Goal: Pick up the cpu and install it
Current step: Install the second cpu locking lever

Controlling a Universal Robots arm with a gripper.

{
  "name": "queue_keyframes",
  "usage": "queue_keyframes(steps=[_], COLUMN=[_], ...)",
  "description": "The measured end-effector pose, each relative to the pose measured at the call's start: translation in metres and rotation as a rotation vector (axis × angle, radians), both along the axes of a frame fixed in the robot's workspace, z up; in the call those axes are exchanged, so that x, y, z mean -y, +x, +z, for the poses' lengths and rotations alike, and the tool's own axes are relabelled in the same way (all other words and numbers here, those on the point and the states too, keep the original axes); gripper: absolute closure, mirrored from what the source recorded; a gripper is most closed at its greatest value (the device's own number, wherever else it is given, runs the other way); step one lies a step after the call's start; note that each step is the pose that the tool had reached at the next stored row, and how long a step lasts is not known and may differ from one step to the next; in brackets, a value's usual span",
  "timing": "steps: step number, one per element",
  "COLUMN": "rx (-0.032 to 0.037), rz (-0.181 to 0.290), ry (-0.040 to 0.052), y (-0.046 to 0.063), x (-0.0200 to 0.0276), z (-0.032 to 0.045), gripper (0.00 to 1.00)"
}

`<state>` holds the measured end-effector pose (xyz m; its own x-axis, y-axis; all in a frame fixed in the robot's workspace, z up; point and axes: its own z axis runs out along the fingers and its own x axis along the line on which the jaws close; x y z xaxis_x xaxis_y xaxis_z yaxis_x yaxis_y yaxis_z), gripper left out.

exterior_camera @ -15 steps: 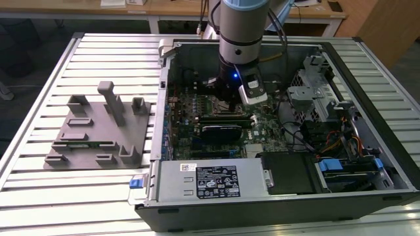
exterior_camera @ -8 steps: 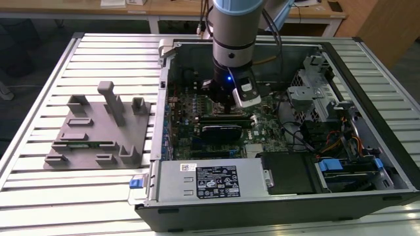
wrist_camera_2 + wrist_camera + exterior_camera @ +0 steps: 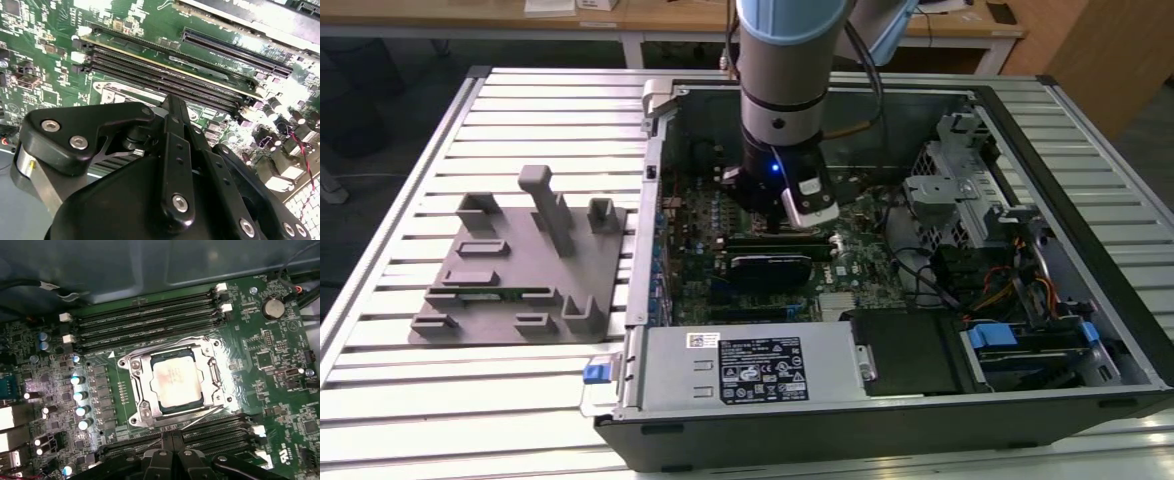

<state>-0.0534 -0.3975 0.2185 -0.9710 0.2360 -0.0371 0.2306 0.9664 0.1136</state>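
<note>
1. On the exterior view's left, a grey plastic block (image 3: 520,265) with slots and posts lies flat on the ribbed metal table (image 3: 400,200).

2. Just to the right of the block, an open computer case (image 3: 881,270) lies on its side, with the green motherboard (image 3: 707,215) facing up.

3. The robot arm (image 3: 781,60) comes straight down into the middle of the case. Its gripper (image 3: 787,215) hangs low over the board.

4. The cpu (image 3: 176,380) is sitting in its socket (image 3: 175,382) on the motherboard, as the first wrist view shows. It lies flat with its shiny silver top facing up.

5. The cpu is not quite square, so two sides are a little longer than the others. Its edges line up with the metal frame of the socket, and that frame sits a little turned in the first wrist view.

6. Long dark memory slots (image 3: 150,315) run along both sides of the socket.

7. The gripper (image 3: 172,437) is just beside the socket and above the board, not touching the cpu. The cpu lies a bit out in front of the finger tips.

8. The two black fingers (image 3: 162,450) look pressed together, with no gap between them, and they hold nothing.

9. In the second wrist view, the black body of the gripper (image 3: 170,107) is up close, with memory slots (image 3: 165,75) behind it.
</note>
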Motion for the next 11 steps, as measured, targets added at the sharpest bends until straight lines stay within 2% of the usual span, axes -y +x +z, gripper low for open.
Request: queue_keyframes(steps=[4,8,9,11], rx=[0.0000,0.0001,0.0002,0.0001], rz=[0.004,0.008,0.009,0.009], ry=[0.0259,0.0597,0.0663,0.0734], y=[-0.0042,-0.0083,-0.0087,-0.0097], x=[0.0030,0.0053,0.0063,0.0092], z=[-0.0024,-0.0050,-0.0056,-0.0061], gripper=[0.89,0.89,0.89,0.89])
